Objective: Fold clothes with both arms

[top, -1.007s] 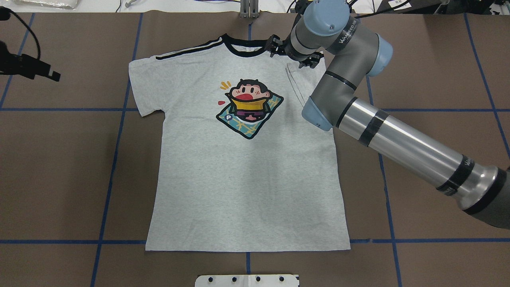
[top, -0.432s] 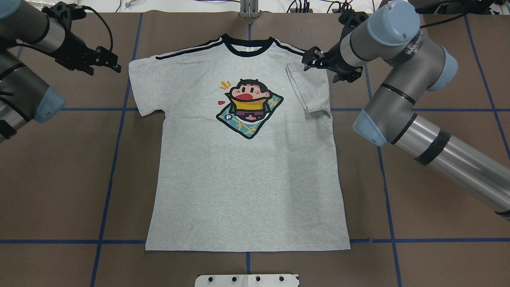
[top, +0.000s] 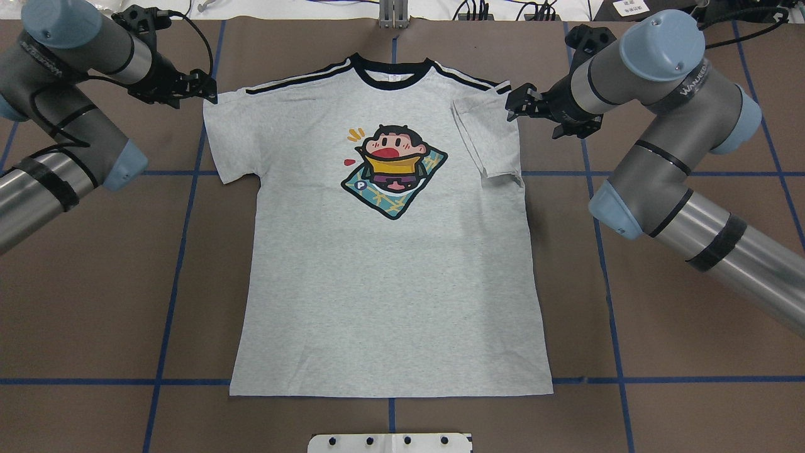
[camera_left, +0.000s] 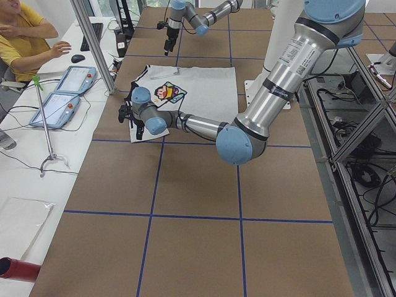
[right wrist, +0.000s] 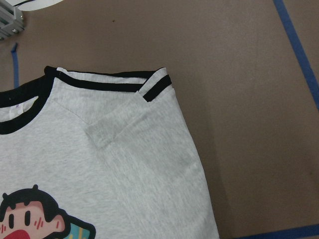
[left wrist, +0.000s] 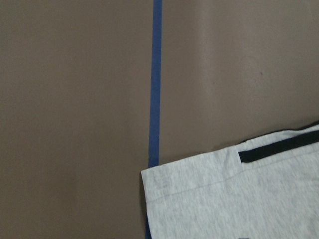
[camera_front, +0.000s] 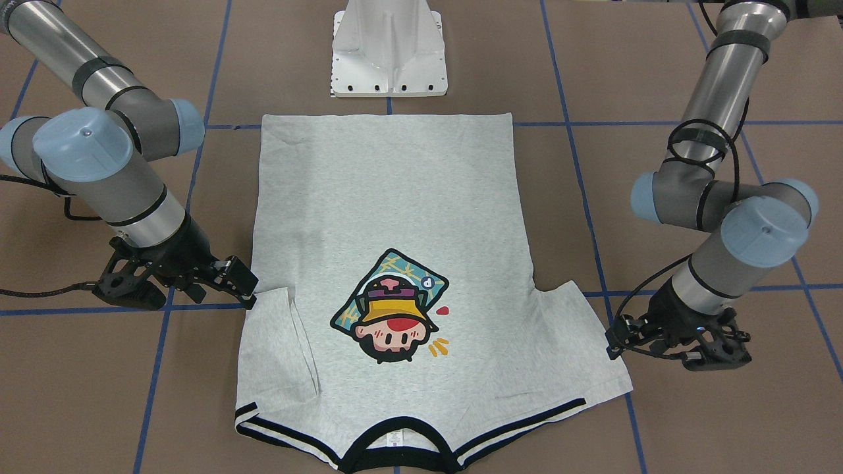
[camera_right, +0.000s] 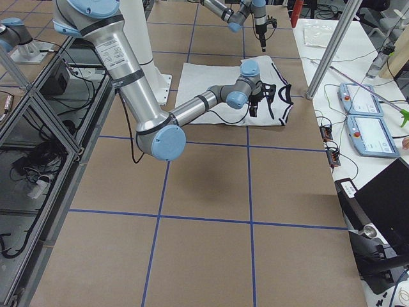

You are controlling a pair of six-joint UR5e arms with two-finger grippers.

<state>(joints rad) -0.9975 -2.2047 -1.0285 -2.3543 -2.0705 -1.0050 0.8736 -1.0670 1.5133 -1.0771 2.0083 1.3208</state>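
The grey T-shirt [top: 390, 283] lies flat and face up on the brown table, collar at the far edge. Its right sleeve [top: 487, 141] is folded in over the body; its left sleeve [top: 223, 138] lies spread out. My right gripper [top: 514, 104] is open and empty, just outside the folded right shoulder; in the front view it is at the left [camera_front: 240, 283]. My left gripper [top: 204, 88] is open and empty at the left shoulder's corner; in the front view it is at the right [camera_front: 614, 339]. The left wrist view shows the striped sleeve corner [left wrist: 224, 199]. The right wrist view shows the folded shoulder [right wrist: 124, 129].
The white pedestal base [top: 390, 442] stands at the table's near edge below the shirt's hem. Blue tape lines [top: 170, 277] cross the brown table. A metal post [camera_left: 93, 43], teach pendants [camera_left: 74, 77] and a seated person [camera_left: 18, 37] are past the far edge.
My right arm has drawn back to the right from the collar, leaving the right sleeve folded over the body. My left arm has come in from the left to the left shoulder.
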